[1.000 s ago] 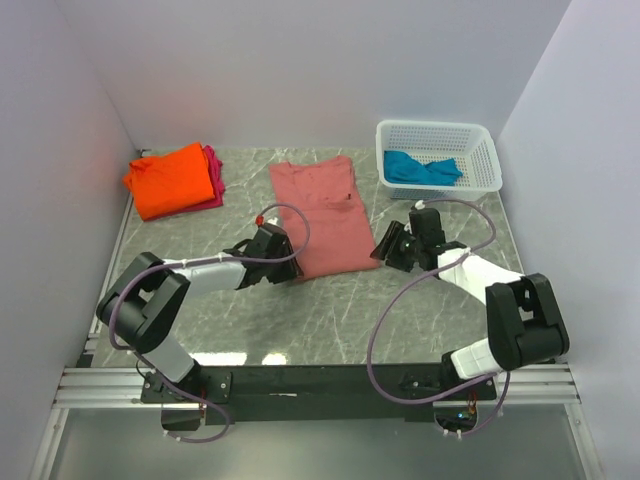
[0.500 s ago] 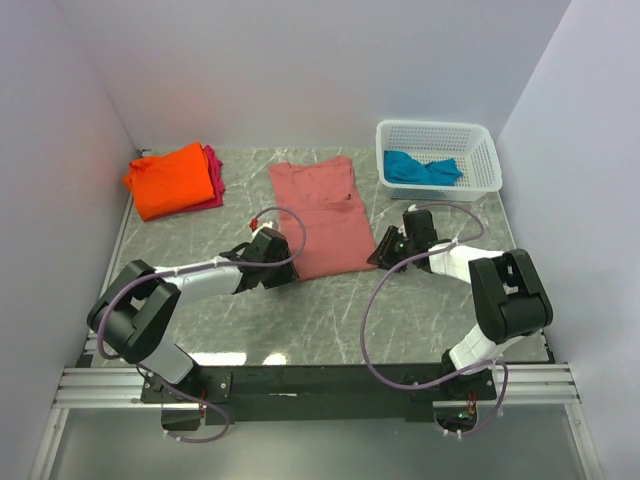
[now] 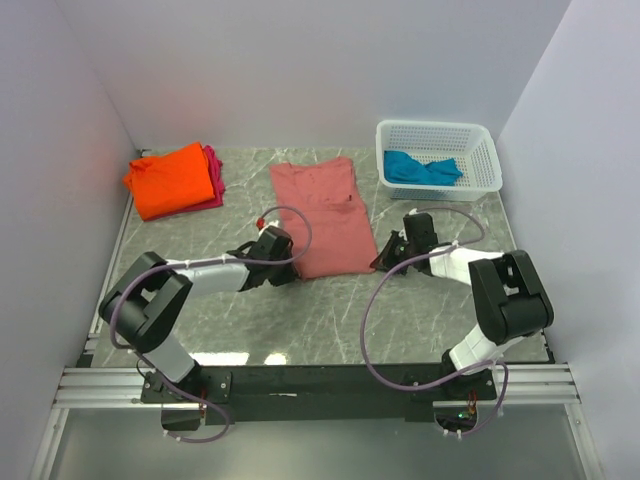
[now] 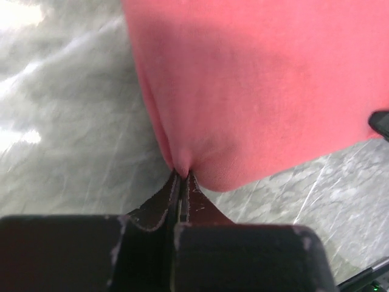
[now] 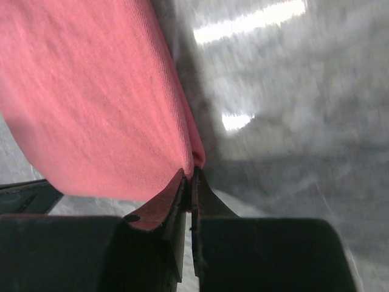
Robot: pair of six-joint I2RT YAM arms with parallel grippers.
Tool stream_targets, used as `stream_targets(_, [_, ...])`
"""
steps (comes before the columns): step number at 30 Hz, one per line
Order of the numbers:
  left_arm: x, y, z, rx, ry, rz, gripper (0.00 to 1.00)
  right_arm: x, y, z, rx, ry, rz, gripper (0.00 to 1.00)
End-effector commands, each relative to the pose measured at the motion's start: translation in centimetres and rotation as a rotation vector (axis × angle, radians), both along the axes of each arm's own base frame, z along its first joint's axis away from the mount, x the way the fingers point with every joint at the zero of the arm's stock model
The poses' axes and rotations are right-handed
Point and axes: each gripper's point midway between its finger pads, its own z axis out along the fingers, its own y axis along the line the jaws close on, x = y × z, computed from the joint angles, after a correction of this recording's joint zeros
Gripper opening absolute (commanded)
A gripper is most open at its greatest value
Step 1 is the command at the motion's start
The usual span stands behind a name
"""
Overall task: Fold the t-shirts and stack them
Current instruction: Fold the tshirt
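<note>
A salmon-pink t-shirt (image 3: 322, 212) lies as a long folded strip in the middle of the table. My left gripper (image 3: 287, 272) is shut on its near left corner, where the cloth (image 4: 255, 91) bunches between the jaws. At the near right corner my right gripper (image 3: 378, 260) is shut on the pink hem (image 5: 91, 103). An orange t-shirt (image 3: 172, 179) lies folded on a magenta t-shirt (image 3: 214, 172) at the back left. A teal t-shirt (image 3: 420, 168) lies crumpled in the basket.
The white mesh basket (image 3: 482, 160) stands at the back right. White walls close the table on the left, back and right. Grey marble tabletop (image 3: 330, 310) lies bare between the arms' bases and the pink shirt.
Both grippers have closed on the pink shirt's near corners. The right gripper moved slightly in toward the hem; the shirt itself still lies flat.
</note>
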Motion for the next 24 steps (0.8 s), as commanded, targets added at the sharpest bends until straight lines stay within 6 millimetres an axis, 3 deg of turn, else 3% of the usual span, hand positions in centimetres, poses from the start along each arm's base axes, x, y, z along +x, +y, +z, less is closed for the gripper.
stream_targets(1, [-2.7,2.2,-0.6,0.085,0.05,0.018,0.01,-2.8,-0.5,-0.3,-0.008,0.035,0.016,0.0])
stream_targets(3, [-5.5,3.9,-1.3,0.137,0.103,0.024,0.01,-5.1,-0.3,0.1,-0.012,0.031,0.053,0.0])
stream_targets(4, [-6.3,4.2,-0.1,0.121,0.084,0.027,0.01,-6.7,-0.5,-0.1,-0.021,0.059,0.063,0.0])
stream_targets(5, [-8.2,4.7,-0.7,0.136,0.107,0.01,0.01,-7.4,-0.4,1.2,-0.01,0.014,0.079,0.0])
stream_targets(7, [-10.8,4.8,0.9,0.095,0.126,0.004,0.01,-11.4,-0.7,0.1,-0.018,0.081,0.104,0.0])
stream_targets(9, [-13.8,4.7,2.2,0.061,0.149,-0.027,0.01,-14.4,-1.5,0.4,-0.024,0.106,0.085,0.0])
stream_targets(13, [-15.4,4.8,6.1,0.005,0.11,-0.026,0.01,-16.8,-0.9,3.5,0.047,0.022,0.115,0.0])
stream_targets(14, [-15.1,4.2,7.6,-0.032,0.079,-0.035,0.01,-16.2,-0.6,5.8,0.075,-0.064,0.114,0.0])
stream_targets(16, [-14.4,3.7,9.6,-0.076,0.016,-0.045,0.01,-15.6,-0.7,8.0,0.082,-0.136,0.107,0.0])
stream_targets(17, [-13.6,3.5,11.0,-0.092,-0.022,-0.03,0.01,-14.9,-0.5,10.3,0.098,-0.202,0.112,0.0])
stream_targets(20, [-12.2,3.6,13.2,-0.079,-0.087,0.008,0.01,-12.9,-0.2,14.0,0.093,-0.297,0.115,0.0])
stream_targets(24, [-8.3,4.9,14.7,0.001,-0.19,0.129,0.01,-9.5,0.6,17.6,0.069,-0.378,0.133,0.0])
